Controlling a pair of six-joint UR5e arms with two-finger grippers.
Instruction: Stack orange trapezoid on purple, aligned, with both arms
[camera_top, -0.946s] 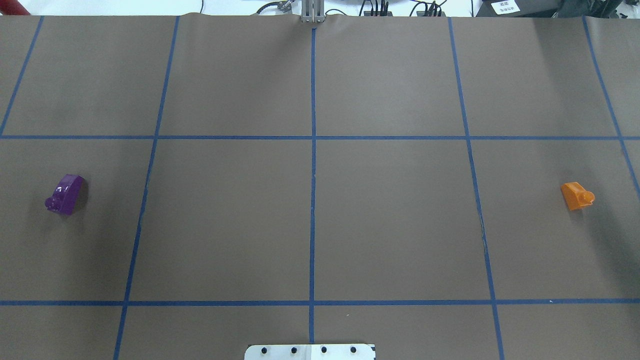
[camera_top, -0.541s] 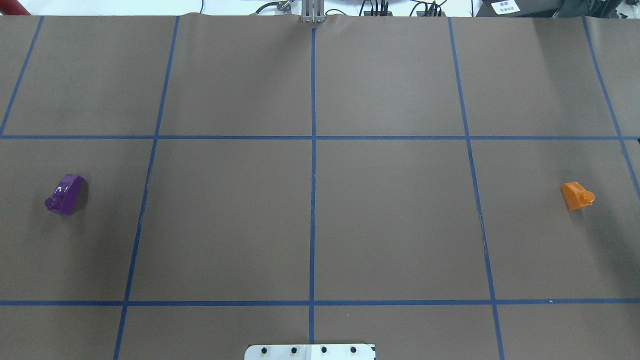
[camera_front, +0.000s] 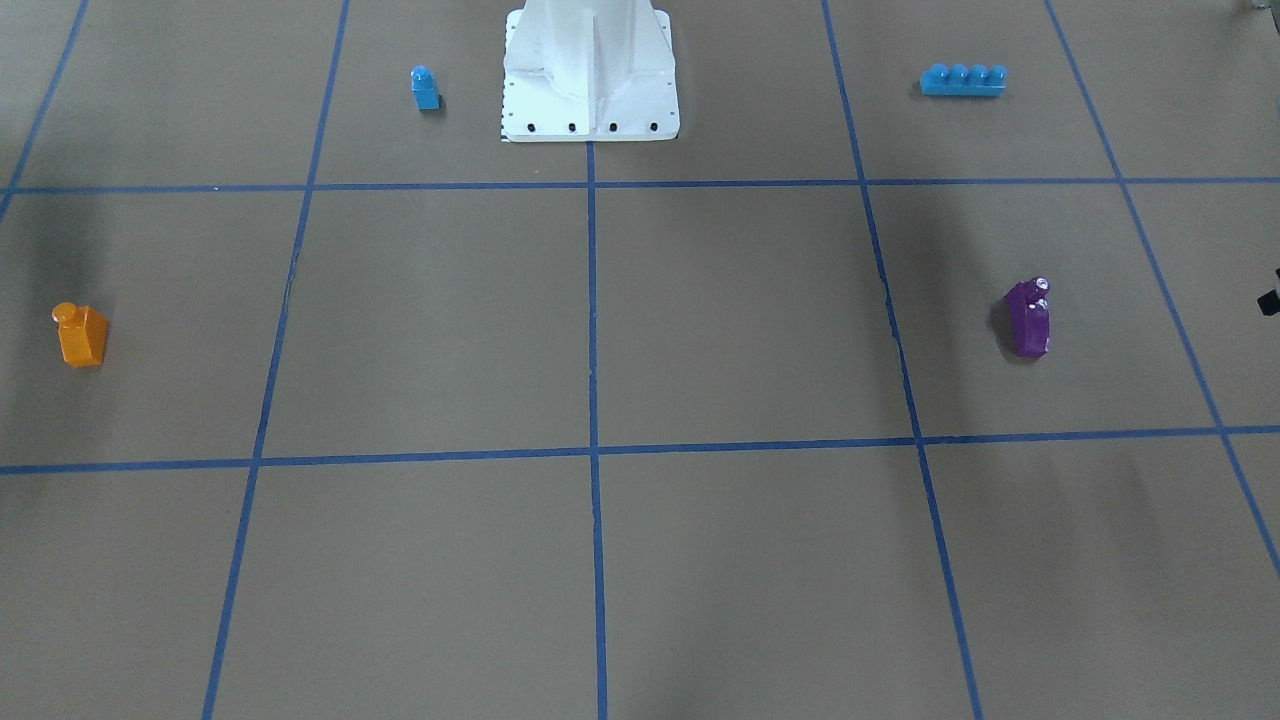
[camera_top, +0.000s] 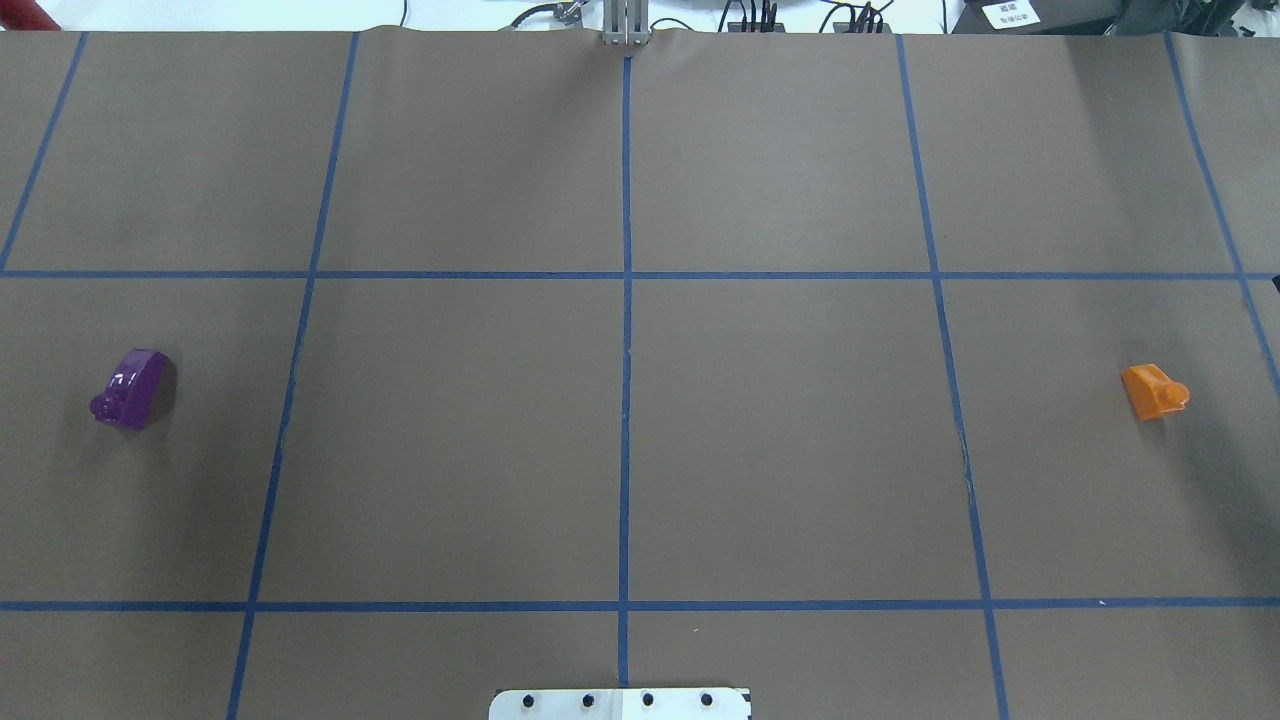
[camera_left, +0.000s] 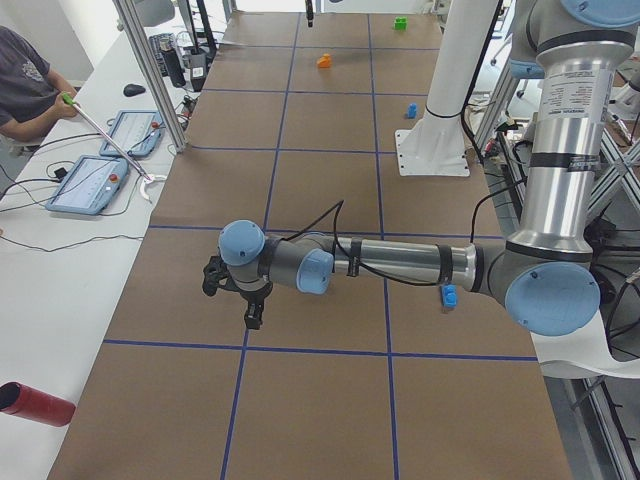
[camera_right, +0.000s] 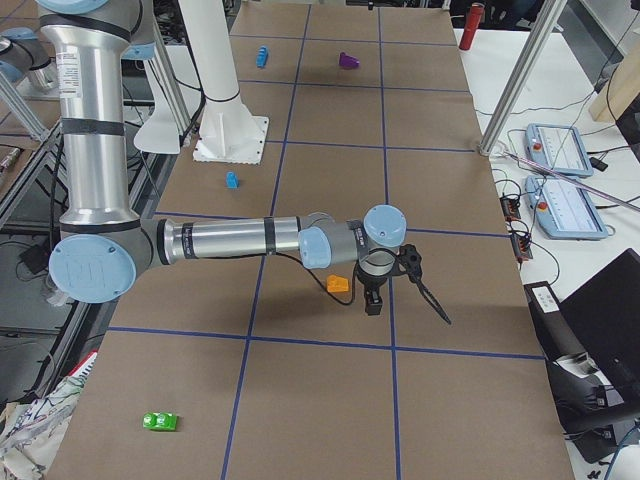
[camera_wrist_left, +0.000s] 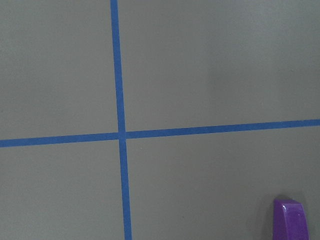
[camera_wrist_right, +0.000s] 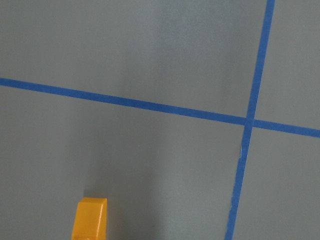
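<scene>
The orange trapezoid (camera_top: 1153, 391) lies on the brown table at the far right of the overhead view. It also shows in the front view (camera_front: 80, 335), beside the near arm in the right side view (camera_right: 339, 284), and at the bottom edge of the right wrist view (camera_wrist_right: 90, 220). The purple block (camera_top: 130, 388) lies at the far left, seen also in the front view (camera_front: 1029, 318) and the left wrist view (camera_wrist_left: 290, 220). My left gripper (camera_left: 252, 316) and right gripper (camera_right: 374, 303) hang above the table near their blocks. I cannot tell whether either is open or shut.
A small blue single-stud block (camera_front: 425, 88) and a long blue brick (camera_front: 962, 79) lie near the white robot base (camera_front: 590, 70). A green block (camera_right: 159, 421) lies at the table's right end. A red cylinder (camera_left: 35, 404) and an operator's tablets (camera_left: 90, 185) are on the side bench.
</scene>
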